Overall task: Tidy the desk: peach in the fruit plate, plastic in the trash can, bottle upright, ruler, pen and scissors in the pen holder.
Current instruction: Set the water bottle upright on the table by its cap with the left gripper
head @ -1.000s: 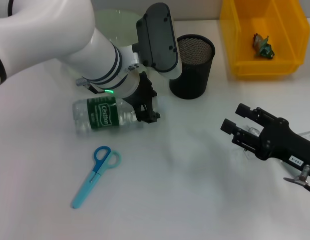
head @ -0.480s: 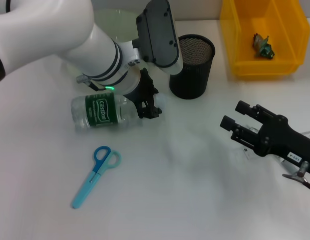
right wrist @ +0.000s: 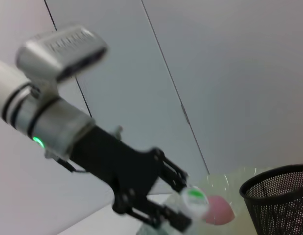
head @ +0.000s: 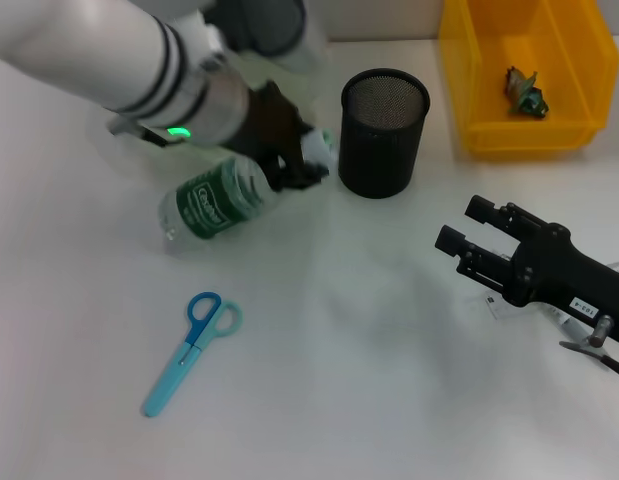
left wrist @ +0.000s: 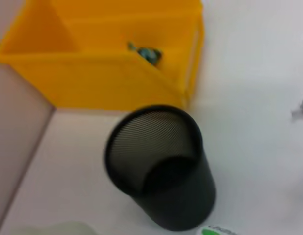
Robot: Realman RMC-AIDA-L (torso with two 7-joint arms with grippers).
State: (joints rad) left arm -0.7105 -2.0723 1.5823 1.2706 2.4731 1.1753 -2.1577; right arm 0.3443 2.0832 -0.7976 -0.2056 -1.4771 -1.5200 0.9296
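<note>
A clear bottle (head: 217, 200) is held tilted on the desk (head: 369, 350), cap end raised beside the pen holder (head: 383, 132), apparently to be stood upright. It is clamped near its neck by the left gripper (head: 294, 160). The right gripper (head: 467, 240) hovers open, empty.

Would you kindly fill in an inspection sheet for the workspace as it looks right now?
Surface: white desk.
Job's things: bottle tilted, cap end raised; scissors flat on desk; pen holder upright; trash can holds a scrap; peach beyond the bottle.
Clutter: clear plastic under the right gripper.
Grippers: left gripper clamped on the bottle's neck; right gripper low over the desk, jaws open.
Cables: nothing seen.
Surroundings: grey wall panels.
</note>
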